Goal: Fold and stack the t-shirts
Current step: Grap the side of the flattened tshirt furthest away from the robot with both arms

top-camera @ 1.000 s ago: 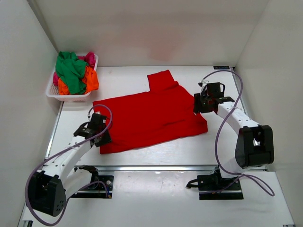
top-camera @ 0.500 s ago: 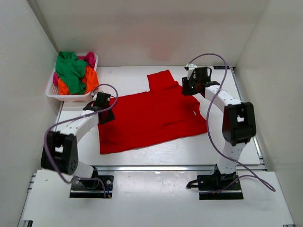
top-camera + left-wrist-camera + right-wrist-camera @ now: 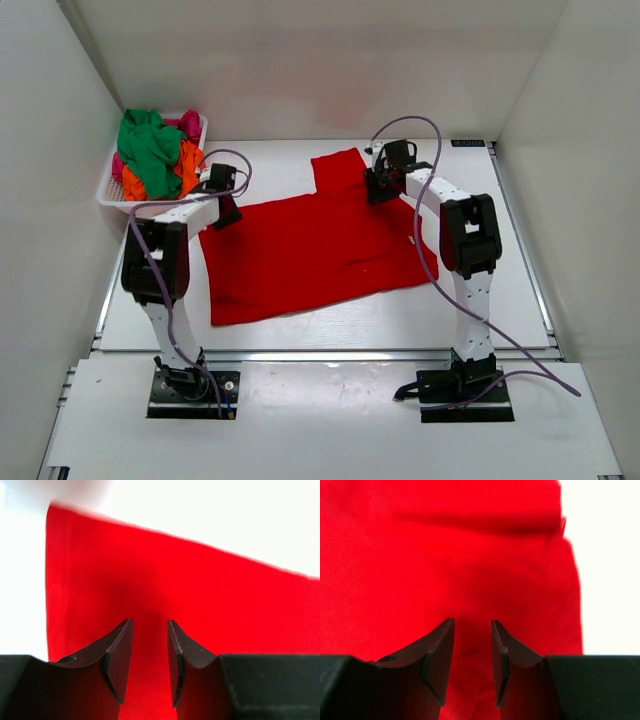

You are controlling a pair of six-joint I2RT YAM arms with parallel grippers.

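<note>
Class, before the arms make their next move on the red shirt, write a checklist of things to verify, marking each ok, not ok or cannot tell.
1. red t-shirt spread flat: ok.
2. left gripper above its far left corner, jaws parted: ok.
3. right gripper above the cloth beside the sleeve, jaws parted: ok.
4. Cloth pinched in either gripper: not ok, none gripped yet.
5. left gripper clear of the basket: cannot tell, they sit close.

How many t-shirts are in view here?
4: the red t-shirt spread on the table; the green t-shirt, orange t-shirt and pink t-shirt heaped in the basket. More may be buried.
</note>
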